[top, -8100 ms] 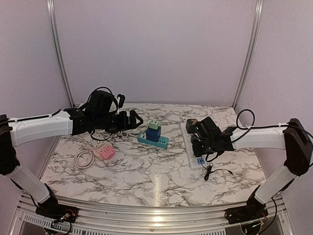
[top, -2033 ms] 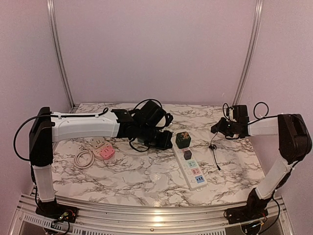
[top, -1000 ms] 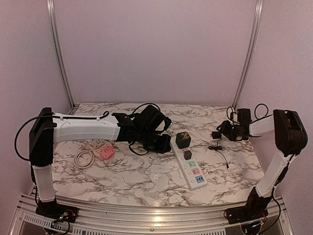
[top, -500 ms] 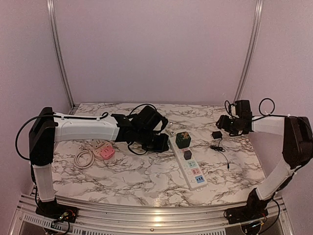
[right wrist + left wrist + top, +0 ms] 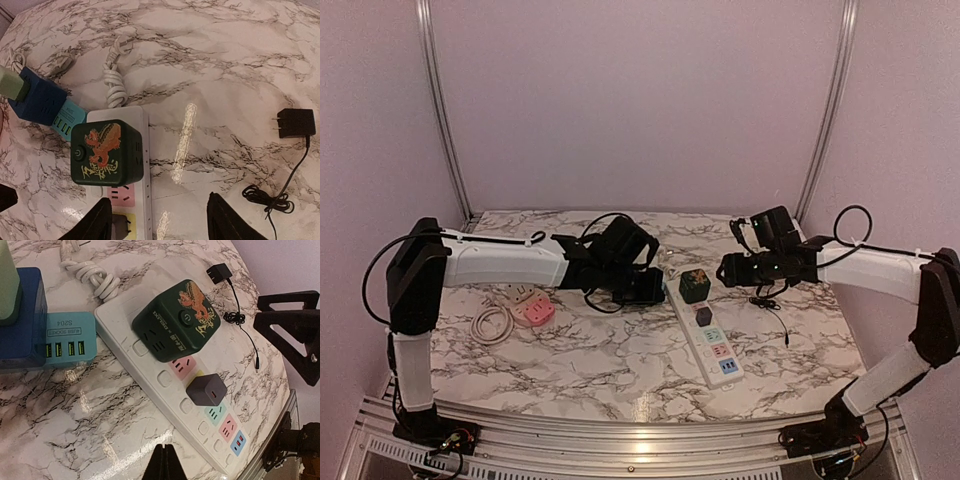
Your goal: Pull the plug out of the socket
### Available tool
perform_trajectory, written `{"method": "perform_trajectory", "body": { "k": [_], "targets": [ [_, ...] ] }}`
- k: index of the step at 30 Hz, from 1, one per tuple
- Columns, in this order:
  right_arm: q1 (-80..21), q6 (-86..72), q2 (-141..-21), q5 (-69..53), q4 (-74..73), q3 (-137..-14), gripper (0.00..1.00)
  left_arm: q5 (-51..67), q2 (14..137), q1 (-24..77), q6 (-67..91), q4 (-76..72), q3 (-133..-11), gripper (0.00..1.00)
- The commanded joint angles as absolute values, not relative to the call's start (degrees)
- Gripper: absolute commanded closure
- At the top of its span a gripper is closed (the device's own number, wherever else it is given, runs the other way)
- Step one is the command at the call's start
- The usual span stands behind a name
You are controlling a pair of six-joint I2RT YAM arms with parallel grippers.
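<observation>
You're sitting partway through this one, by my read: the black wall adapter (image 5: 296, 122) is lying loose on the marble table (image 5: 225, 75), prongs bare, well outside your right gripper (image 5: 159, 212), beyond its right finger. That gripper is hanging released, with nothing between the fingers, over the white power strip (image 5: 145, 195). What's left is looking like two items in the strip: the green cube socket (image 5: 106, 151), just ahead of those open jaws toward the left finger, and the dark grey plug (image 5: 206, 389), peeking in beside that same finger. Your left gripper (image 5: 165, 462) is clenched on nothing, hovering at the strip's near edge with both plugs ahead of it. For writing, the cube is showing an orange dragon, calligraphy and what looks like DELIXI; the teal USB socket block (image 5: 67, 335) is reading S204, with the smaller line beneath reading 4USB SOCKET.
</observation>
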State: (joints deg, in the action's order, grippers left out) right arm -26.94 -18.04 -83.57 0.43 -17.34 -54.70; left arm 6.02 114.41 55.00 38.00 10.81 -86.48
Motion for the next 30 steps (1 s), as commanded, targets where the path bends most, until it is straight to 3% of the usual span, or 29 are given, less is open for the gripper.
{"method": "perform_trajectory", "body": {
  "k": [1, 12, 30],
  "targets": [
    [-32.32, -18.91, -82.37, 3.53, -22.36, -55.89, 0.39, 6.84, 118.23, 54.76, 39.37, 8.65, -88.34, 1.0],
    [-41.39, -22.56, -83.95, 7.31, -24.6, -54.96, 0.46, 9.74, 124.7, 54.76, 41.65, 4.22, -91.63, 1.0],
    [-43.86, -23.98, -88.51, 9.16, -21.52, -52.44, 0.56, 11.89, 131.92, 56.04, 44.35, 0.66, -96.51, 1.0]
  ]
}}
